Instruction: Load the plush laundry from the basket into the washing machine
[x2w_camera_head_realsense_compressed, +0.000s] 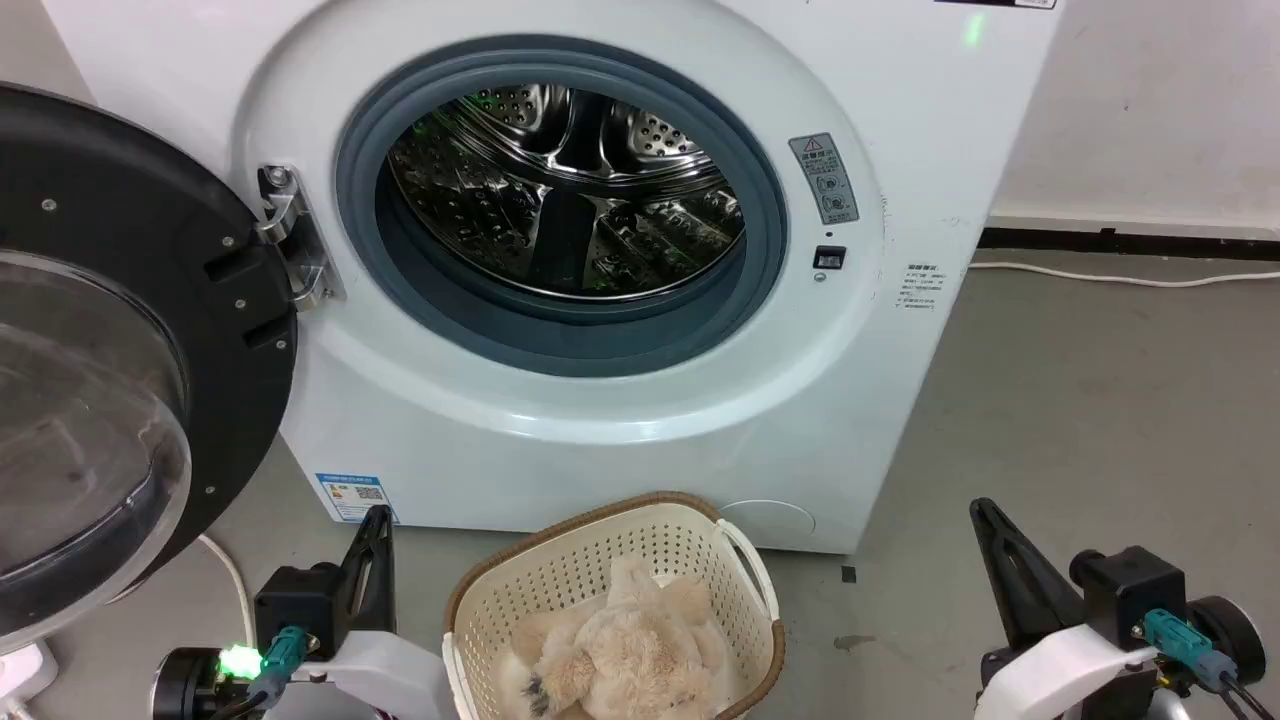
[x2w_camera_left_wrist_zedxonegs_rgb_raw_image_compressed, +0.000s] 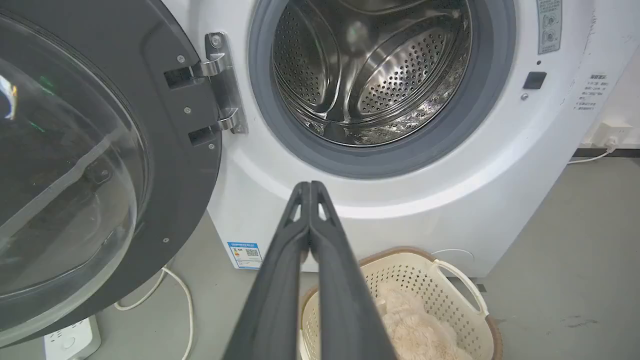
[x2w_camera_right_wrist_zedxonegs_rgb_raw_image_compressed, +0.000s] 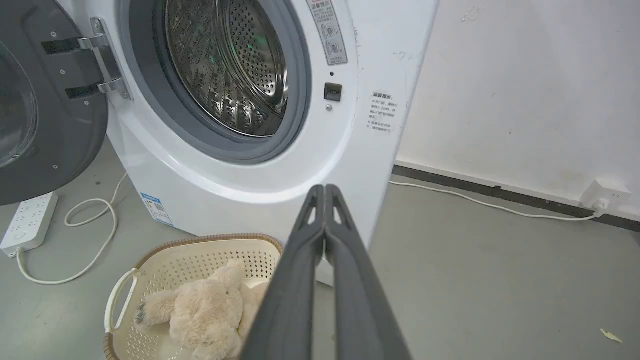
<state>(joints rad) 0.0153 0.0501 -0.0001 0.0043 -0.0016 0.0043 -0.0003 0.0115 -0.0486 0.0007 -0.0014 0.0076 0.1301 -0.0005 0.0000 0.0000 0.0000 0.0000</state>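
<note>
Both the left hand (x2w_camera_head_realsense_compressed: 378, 520) and right hand (x2w_camera_head_realsense_compressed: 985, 515) are hovering pinched closed, empty, flanking the basket (x2w_camera_head_realsense_compressed: 600, 510) where the plush (x2w_camera_head_realsense_compressed: 620, 660) is lying; a shallow pinch of fur would risk a drop short of the washer drum (x2w_camera_head_realsense_compressed: 470, 200)

plush laundry (x2w_camera_head_realsense_compressed: 620, 655) in basket (x2w_camera_head_realsense_compressed: 560, 580), basket before washing machine (x2w_camera_head_realsense_compressed: 600, 440), perhaps touching

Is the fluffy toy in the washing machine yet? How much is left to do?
Not yet. Done: the door of the washing machine stands wide open, and the drum looks empty. In hand: nothing; the left gripper and right gripper are both shut and hold nothing. Left: the plush toy lies in the basket on the floor, so it must be picked up and put into the drum.
</note>
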